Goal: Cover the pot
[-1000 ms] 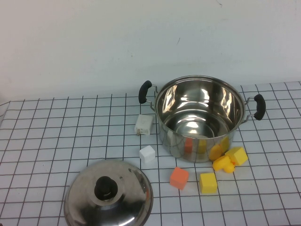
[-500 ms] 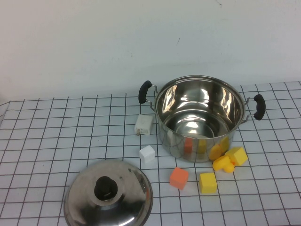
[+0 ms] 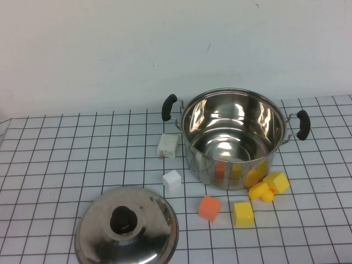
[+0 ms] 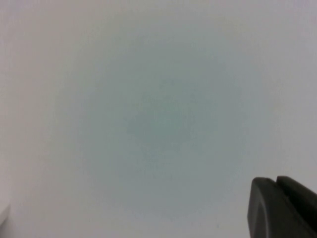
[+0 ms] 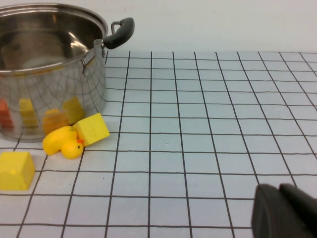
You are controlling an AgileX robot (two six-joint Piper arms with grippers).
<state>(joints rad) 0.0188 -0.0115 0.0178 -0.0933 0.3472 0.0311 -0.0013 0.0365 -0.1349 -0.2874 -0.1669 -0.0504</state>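
The shiny steel pot stands open and empty at the back right of the gridded table, with black handles on both sides. It also shows in the right wrist view. The domed steel lid with its black knob lies on the table at the front left, apart from the pot. Neither arm shows in the high view. My left gripper is shut and empty, facing a blank pale surface. My right gripper is shut and empty, low over the table to the right of the pot.
Two white blocks lie left of the pot. An orange cube, a yellow cube and a yellow duck with a block lie in front of it. A white wall stands behind the table.
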